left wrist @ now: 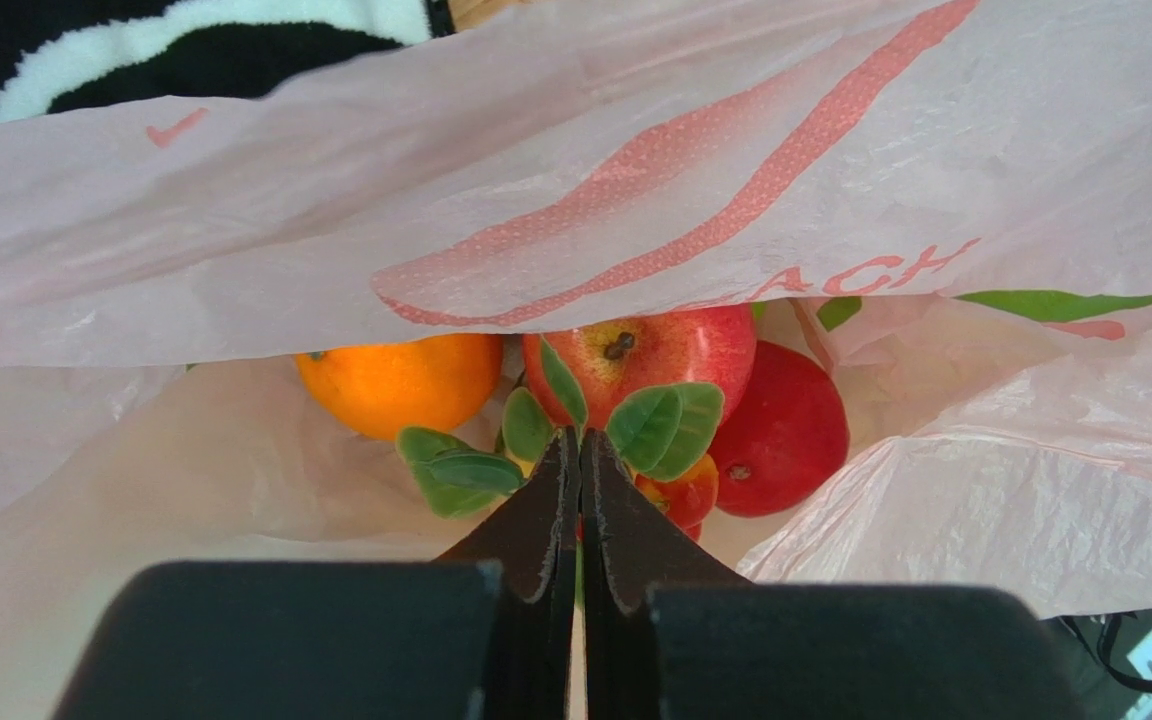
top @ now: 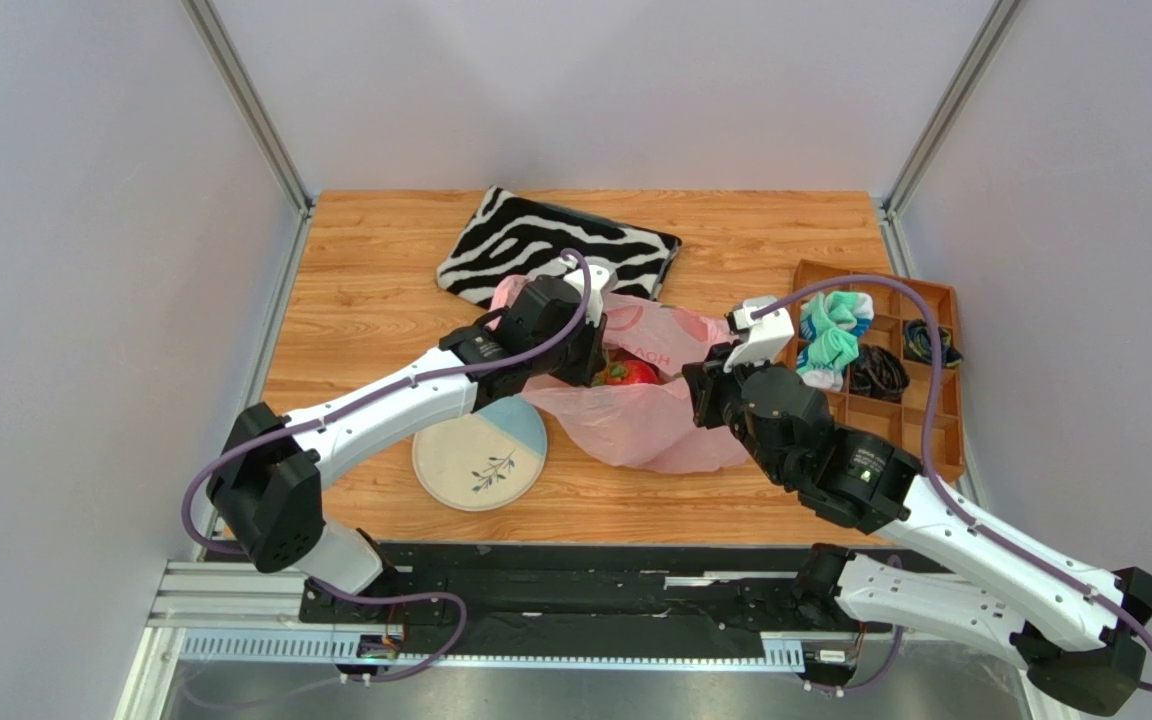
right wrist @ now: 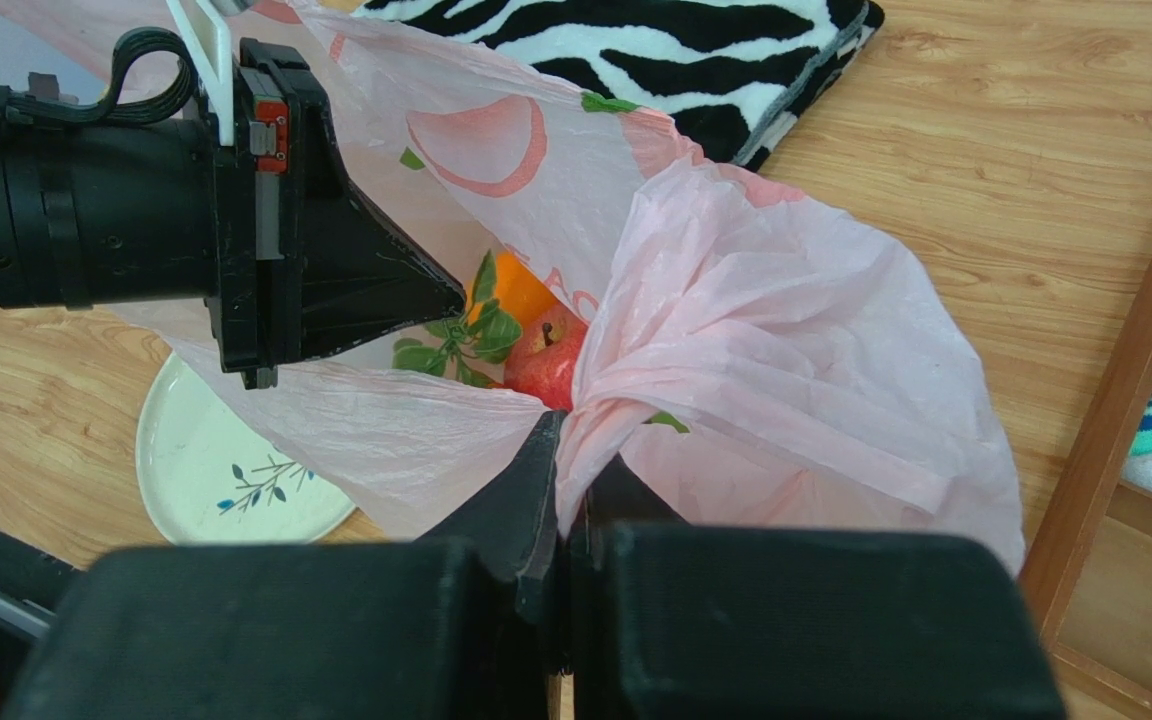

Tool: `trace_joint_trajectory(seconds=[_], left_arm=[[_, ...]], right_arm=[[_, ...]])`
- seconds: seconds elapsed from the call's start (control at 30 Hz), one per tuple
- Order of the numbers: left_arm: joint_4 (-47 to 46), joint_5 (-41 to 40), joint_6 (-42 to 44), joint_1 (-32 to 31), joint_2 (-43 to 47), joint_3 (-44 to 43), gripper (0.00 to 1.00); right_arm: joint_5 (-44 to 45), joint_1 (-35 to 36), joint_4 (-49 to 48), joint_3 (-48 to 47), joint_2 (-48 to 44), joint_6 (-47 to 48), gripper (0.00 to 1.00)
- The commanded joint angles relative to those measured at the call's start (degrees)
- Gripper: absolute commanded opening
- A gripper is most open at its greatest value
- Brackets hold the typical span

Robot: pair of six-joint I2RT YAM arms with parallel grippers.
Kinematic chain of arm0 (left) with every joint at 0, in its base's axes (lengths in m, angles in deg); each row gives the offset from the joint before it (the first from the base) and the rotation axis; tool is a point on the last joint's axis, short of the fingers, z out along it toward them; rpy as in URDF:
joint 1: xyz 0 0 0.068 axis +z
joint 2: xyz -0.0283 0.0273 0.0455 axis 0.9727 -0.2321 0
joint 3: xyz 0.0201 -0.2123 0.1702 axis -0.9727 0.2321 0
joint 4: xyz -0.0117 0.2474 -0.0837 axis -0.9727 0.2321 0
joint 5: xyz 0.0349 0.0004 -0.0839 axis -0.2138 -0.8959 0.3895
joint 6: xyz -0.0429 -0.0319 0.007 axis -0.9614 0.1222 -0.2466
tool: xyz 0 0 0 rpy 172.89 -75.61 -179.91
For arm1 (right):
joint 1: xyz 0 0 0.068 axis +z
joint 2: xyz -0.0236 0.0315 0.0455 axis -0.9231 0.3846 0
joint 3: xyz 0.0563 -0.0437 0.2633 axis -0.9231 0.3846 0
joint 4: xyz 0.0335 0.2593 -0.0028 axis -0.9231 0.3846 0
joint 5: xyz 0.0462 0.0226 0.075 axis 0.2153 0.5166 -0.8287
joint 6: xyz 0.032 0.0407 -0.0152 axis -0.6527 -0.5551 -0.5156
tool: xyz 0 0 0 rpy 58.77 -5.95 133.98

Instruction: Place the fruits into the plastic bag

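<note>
Two shut claws noted: left claw (left wrist: pixel 579 453) on leafy sprig (left wrist: pixel 665 425) inside bag (left wrist: pixel 687 180), right claw (right wrist: pixel 561 438) pinching bag rim. Advised lowering sprig beside apple (left wrist: pixel 657 348) before release.

Our left arm (top: pixel 387 405) and right arm (top: pixel 973 548) wear white shells between chunky black joints. A thin purple cable (top: pixel 195 488) loops loosely along each one, ending at a white camera mount (top: pixel 755 333) just behind the fingers. Our left fingers (left wrist: pixel 537 525) are matte black wedges that narrow to thin tips, finely ridged along their inner edges. Directly behind them sits a wide black block (left wrist: pixel 297 638) with rounded corners. Our right fingers (right wrist: pixel 522 503) look the same. Side-on, our left wrist is a black cylinder (right wrist: pixel 71 195), with a small red tab (right wrist: pixel 271 117) between it and the fingers.
</note>
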Motion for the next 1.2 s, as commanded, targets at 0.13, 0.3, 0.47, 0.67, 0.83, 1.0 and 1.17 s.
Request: trace_joint_trajectory(seconds=[0.13, 0.3, 0.47, 0.67, 0.83, 1.0, 1.17], left_arm=[[-2.80, 1.55, -1.35, -0.10, 0.74, -0.54, 0.46], [-2.71, 2.34, -1.53, -0.10, 1.44, -1.94, 0.88], [-3.58, 5.67, 0.14, -0.10, 4.07, -4.05, 0.89], [-9.21, 9.73, 4.71, -0.19, 13.28, -4.58, 0.89], [-4.24, -4.39, 9.71, 0.16, 20.42, -6.51, 0.96], [5.71, -11.72, 8.06, 6.82, 25.43, -7.67, 0.97], [7.65, -6.56, 4.89, 12.37, 32.89, -1.00, 0.98]], right_arm=[[1.06, 0.05, -1.19, -0.28, -0.27, -0.83, 0.00], [1.06, 0.05, -1.37, -0.19, -0.10, -0.91, 0.00], [1.15, 0.05, -1.37, -0.28, -0.10, -0.91, 0.00], [1.76, 0.05, -1.28, -0.54, 0.52, -0.74, 0.00], [1.50, 0.14, -1.37, -0.89, 1.92, -0.91, 0.00], [1.24, 0.05, -1.28, -0.98, 2.80, -0.91, 0.00], [1.24, -0.04, -1.37, -1.42, 3.15, -0.91, 0.00]])
